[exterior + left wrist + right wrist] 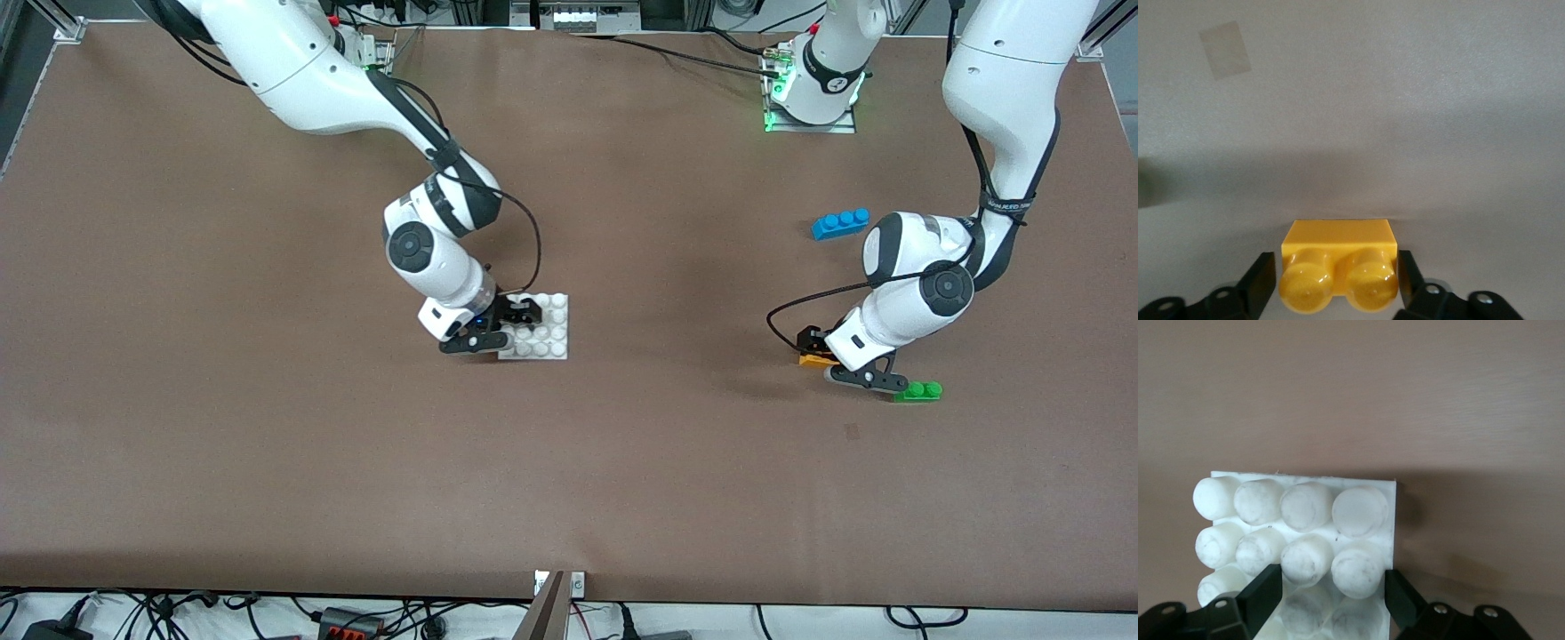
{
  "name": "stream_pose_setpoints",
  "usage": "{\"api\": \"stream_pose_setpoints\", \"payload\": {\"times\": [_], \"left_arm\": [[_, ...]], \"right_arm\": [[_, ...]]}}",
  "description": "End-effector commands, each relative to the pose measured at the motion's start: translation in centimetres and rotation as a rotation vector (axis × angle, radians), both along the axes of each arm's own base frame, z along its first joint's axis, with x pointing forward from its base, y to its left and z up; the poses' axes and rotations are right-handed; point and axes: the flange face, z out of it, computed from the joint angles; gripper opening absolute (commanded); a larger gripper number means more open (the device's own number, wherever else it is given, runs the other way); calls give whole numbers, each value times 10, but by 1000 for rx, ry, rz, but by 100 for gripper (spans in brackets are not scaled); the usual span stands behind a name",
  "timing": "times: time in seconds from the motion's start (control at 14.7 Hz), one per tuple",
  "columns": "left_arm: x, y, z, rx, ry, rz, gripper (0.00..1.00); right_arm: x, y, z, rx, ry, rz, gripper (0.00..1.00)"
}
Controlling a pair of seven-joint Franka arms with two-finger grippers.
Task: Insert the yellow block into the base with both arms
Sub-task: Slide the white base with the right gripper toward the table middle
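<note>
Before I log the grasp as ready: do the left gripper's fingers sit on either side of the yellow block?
Yes, the left gripper has one finger at each end of the yellow block.

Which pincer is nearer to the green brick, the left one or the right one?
The left. The left pincer is down around the yellow block, right beside the green brick. The right pincer is at the base, much nearer the right arm's end of the table.

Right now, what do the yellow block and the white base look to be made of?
The yellow block, between the left end effector fingers: likely moulded plastic, smooth and glossy, with highlights on its two round studs. The base, straddled by the right end effector: likely plastic too, but duller, its studs scuffed with greyish marks.
</note>
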Motion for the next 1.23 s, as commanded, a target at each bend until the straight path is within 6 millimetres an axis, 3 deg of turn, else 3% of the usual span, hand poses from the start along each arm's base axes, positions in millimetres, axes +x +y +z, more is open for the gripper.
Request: {"api": "stream_pose_setpoints", "payload": {"times": [0.0,0.27,0.41,0.48,0.75,0.89,0.96,1.16], "left_arm": [[2,1,1,8,-10,-26,66],[2,-1,3,9,-10,-29,32],[2,0,3,9,-10,-29,27],[2,0,4,10,-9,-30,20],[-1,-6,9,14,17,-31,20],[1,-12,25,17,28,-41,20],[1,-25,37,15,54,-60,20],[3,-57,85,19,131,-49,21]], "right_arm": [[-5,27,-13,15,15,10,72],[1,25,-6,21,2,8,75],[2,27,4,26,-8,10,78],[4,26,16,19,-1,15,80],[22,25,83,-35,70,53,86],[34,6,112,-74,108,51,91],[42,-11,128,-90,122,40,99],[53,-69,180,-171,174,14,100]]}}
